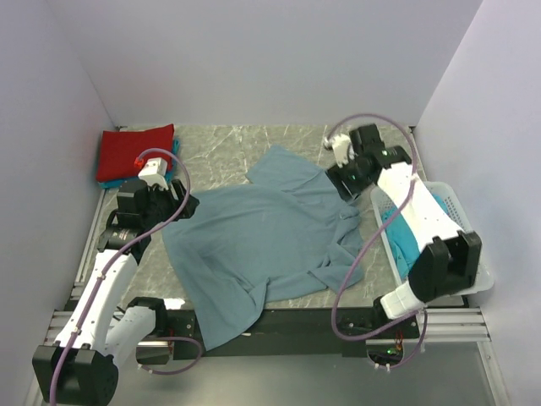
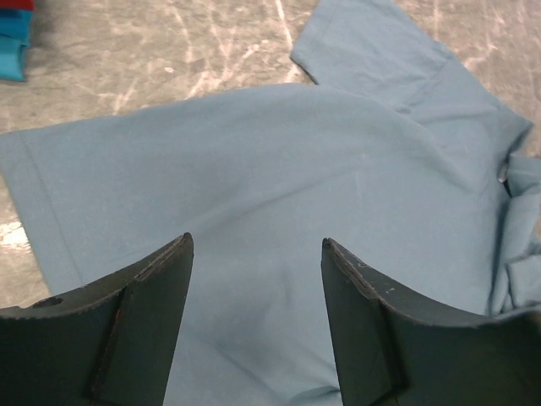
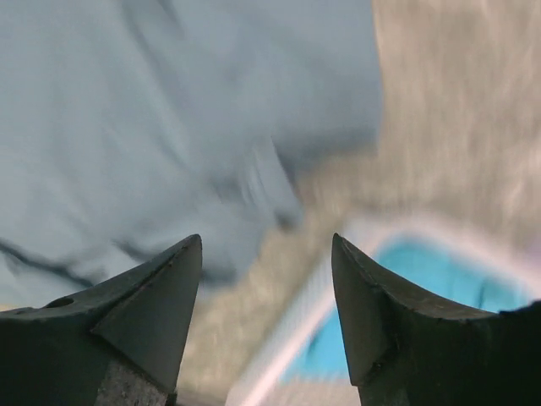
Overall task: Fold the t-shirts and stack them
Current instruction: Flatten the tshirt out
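Top external view showed the slate-blue t-shirt (image 1: 262, 241) spread flat on the counter (image 1: 220, 152). The left end effector (image 1: 188, 206) sat at the shirt's left edge. Its fingers (image 2: 144, 321) were wide apart and held nothing, with the shirt under and ahead of them. The right end effector (image 1: 336, 182) was by the shirt's far right side, also spread apart and empty. Its own view was blurry. A white basket (image 1: 452, 199) with a teal t-shirt (image 1: 404, 241) sat just right of it. A folded red t-shirt (image 1: 135, 152) lay beyond the left end effector.
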You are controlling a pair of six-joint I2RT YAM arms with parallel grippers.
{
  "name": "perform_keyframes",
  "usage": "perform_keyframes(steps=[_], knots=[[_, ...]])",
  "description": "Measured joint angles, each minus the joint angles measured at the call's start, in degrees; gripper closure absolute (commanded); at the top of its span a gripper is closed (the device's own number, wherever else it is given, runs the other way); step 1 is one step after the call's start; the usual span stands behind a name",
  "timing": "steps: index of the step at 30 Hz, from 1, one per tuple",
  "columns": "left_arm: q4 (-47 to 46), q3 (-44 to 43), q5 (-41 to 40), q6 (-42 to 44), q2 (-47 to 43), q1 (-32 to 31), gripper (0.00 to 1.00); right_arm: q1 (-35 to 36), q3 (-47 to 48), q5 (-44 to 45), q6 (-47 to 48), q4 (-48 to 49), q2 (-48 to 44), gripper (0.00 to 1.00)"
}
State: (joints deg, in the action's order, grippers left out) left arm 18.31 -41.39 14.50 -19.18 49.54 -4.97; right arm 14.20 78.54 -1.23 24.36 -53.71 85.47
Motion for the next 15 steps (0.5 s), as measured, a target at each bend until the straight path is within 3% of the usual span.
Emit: perform_keyframes(steps=[6, 8, 13, 15], knots=[[0.22, 0.00, -3.96, 0.02, 0.04, -0.09, 0.33, 0.11, 21.18, -15.63, 2.80, 0.57, 20.92, 0.31], [0.24, 0.00, -5.49, 0.02, 0.04, -0.09, 0.32, 0.07, 30.16, -17.99, 1.92, 0.55, 30.97, 0.37], [0.39, 0.00, -8.81, 0.04, 0.04, -0.09, 0.33, 0.07, 50.58, -14.36, -3.50, 0.42, 51.19, 0.41], [0.39, 0.00, -9.84, 0.04, 0.07, -0.09, 0.33, 0.07, 53.62, -11.67, -4.98, 1.60, 54.99, 0.40]])
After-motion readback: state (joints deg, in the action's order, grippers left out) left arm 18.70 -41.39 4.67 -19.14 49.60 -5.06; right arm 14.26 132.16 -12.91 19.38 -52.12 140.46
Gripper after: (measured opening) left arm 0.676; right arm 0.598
